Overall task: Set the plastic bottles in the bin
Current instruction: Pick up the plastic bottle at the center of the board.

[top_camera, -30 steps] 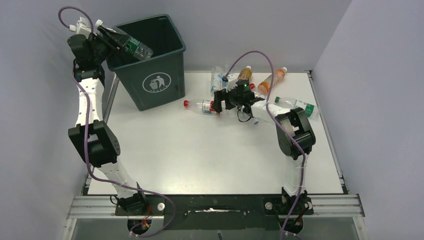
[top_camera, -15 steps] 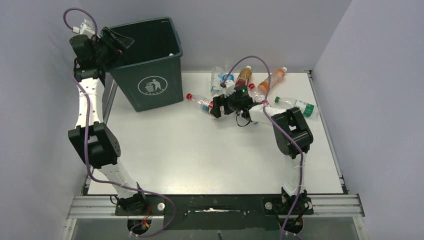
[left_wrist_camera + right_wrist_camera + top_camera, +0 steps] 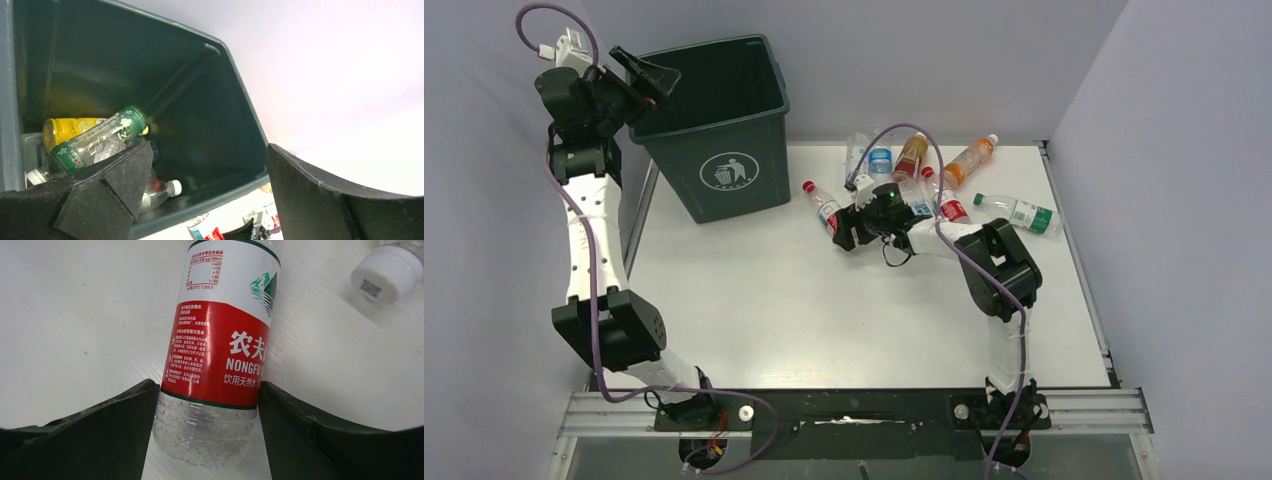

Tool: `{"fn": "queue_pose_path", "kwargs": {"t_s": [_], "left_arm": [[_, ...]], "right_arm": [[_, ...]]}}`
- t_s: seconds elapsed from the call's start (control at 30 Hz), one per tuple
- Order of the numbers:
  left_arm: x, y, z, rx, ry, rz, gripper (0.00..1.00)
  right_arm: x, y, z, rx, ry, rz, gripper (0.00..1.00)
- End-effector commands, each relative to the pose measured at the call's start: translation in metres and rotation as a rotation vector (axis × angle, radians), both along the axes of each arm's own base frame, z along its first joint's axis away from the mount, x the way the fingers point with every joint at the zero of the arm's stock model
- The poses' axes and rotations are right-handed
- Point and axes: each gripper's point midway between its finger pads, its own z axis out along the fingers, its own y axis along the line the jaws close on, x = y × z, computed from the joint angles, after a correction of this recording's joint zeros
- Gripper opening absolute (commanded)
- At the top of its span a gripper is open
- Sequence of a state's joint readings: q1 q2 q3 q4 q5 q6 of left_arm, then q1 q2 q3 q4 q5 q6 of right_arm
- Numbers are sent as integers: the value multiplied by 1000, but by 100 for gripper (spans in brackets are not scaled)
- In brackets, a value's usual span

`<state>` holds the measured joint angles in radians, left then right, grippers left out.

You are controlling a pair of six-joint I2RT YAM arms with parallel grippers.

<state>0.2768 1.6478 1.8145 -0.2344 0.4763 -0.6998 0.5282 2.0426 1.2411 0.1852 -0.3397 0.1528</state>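
Note:
The dark green bin [image 3: 724, 130] stands at the back left. My left gripper [image 3: 639, 75] hovers over its left rim, open and empty. In the left wrist view the gripper [image 3: 207, 160] looks into the bin [image 3: 210, 100], where a green-labelled bottle [image 3: 95, 142], a yellow one [image 3: 65, 130] and a clear white-capped one [image 3: 160, 192] lie. My right gripper [image 3: 839, 228] is closing on the base end of a red-labelled clear bottle [image 3: 824, 208] lying on the table. In the right wrist view both fingers [image 3: 100, 430] stand at the bottle's sides.
Several more bottles lie at the back right: a blue-labelled one [image 3: 879, 160], two orange ones [image 3: 911, 152] [image 3: 969, 160], a red-labelled one [image 3: 949, 205] and a green-labelled one [image 3: 1024, 213]. Another bottle's white cap [image 3: 387, 272] lies close to the bottle between my right gripper's fingers. Walls close in both sides.
My left gripper let the green-labelled bottle fall into the bin and drew back up and left. My right gripper swung the red-labelled bottle, turning its cap toward the back.

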Motion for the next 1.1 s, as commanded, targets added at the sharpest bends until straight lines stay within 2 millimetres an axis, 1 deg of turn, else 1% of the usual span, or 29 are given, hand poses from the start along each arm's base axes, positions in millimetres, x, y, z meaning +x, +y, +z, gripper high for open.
{"fn": "queue_pose_path", "kwargs": {"t_s": [0.0, 0.07, 0.13, 0.23, 0.33, 0.5, 0.53, 0.67, 0.8, 0.93, 1.07], "left_arm": [[-29, -8, 23, 30, -58, -8, 85], [-38, -16, 21, 30, -59, -19, 85], [-46, -24, 14, 26, -48, -30, 85], [-57, -42, 7, 24, -39, -69, 85], [-66, -69, -3, 30, -20, -124, 85], [-83, -113, -23, 39, 14, -223, 85], [-84, -117, -28, 41, 24, -219, 85], [-89, -141, -45, 49, 56, -260, 85], [-91, -153, -57, 47, 75, -285, 85], [-91, -163, -62, 15, 76, -310, 85], [-90, -176, -67, -7, 84, -344, 85]], "right_arm": [[7, 5, 19, 9, -68, -17, 69], [3, 7, 17, -1, -65, -16, 66], [-1, 9, 15, -13, -60, -18, 63], [-8, 12, 12, -24, -52, -18, 59], [-16, 13, 14, -30, -45, -26, 56], [-43, 8, 17, -44, -29, -51, 54], [-49, 7, 19, -47, -27, -55, 54], [-73, 0, 28, -61, -29, -61, 53], [-88, -13, 42, -72, -43, -75, 53], [-94, -25, 63, -74, -72, -92, 53], [-96, -33, 83, -66, -107, -114, 53]]}}
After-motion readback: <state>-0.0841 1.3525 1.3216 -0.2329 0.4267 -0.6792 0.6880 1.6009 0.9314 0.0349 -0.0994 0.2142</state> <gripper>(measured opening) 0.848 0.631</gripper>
